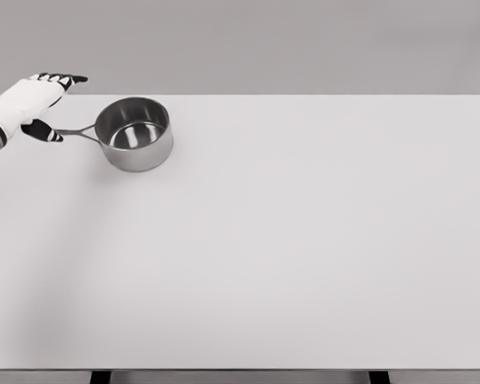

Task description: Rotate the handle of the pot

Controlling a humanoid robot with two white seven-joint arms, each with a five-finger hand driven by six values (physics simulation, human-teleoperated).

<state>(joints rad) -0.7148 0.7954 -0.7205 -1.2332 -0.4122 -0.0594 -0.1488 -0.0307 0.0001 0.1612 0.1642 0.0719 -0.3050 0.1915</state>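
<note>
Reaching in from the left, the left hand (34, 102) hovers at the tip of the pot (134, 133) handle (78, 133), fingers extended and thumb just beside it, gripping nothing. That steel pot stands upright near the desk's (304, 256) far-left corner.

- A white table (304, 256) filled most of the head view, under a plain grey wall.
- A steel pot (134, 133) stood upright near its far left corner, its thin handle (78, 132) pointing left.
- The left hand (34, 102) reached in from the left, fingers extended, thumb at the handle's end.
</note>
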